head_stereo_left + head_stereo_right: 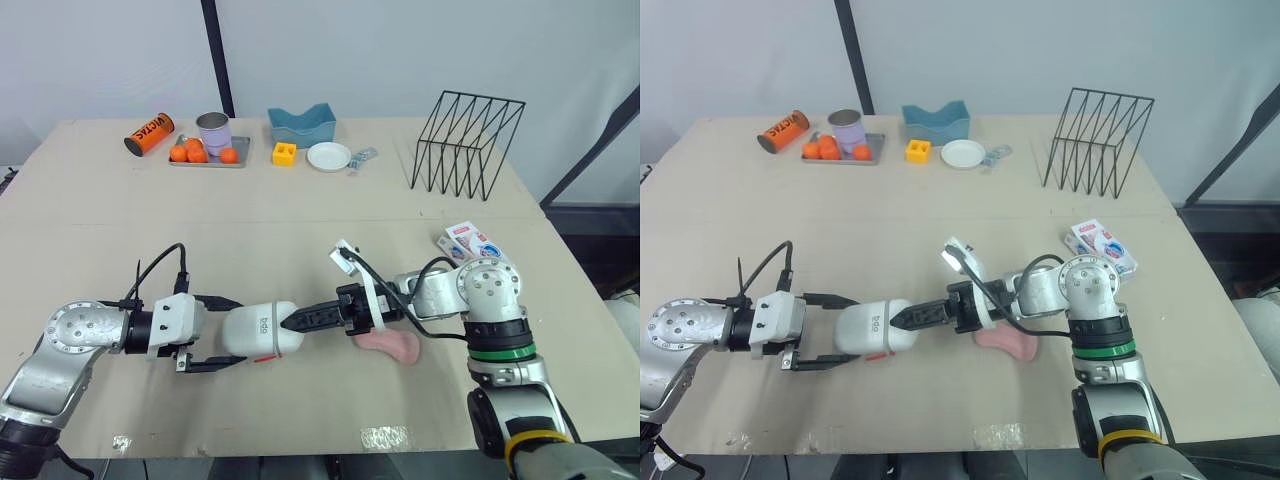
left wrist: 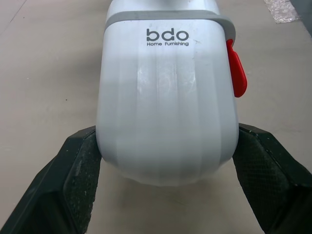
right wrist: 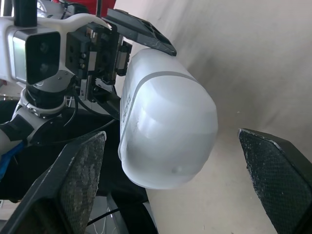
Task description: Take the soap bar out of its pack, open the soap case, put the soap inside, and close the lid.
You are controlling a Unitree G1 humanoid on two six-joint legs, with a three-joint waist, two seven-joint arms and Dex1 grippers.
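Left hand point(image 1: 232, 332) clamped — right hand point(image 3: 168, 139) spread

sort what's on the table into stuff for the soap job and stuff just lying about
For the job: soap case, in the left gripper; pink soap bar; soap pack.
Lying about: wire rack; orange can; tray of oranges; blue bin; yellow block; white plate.
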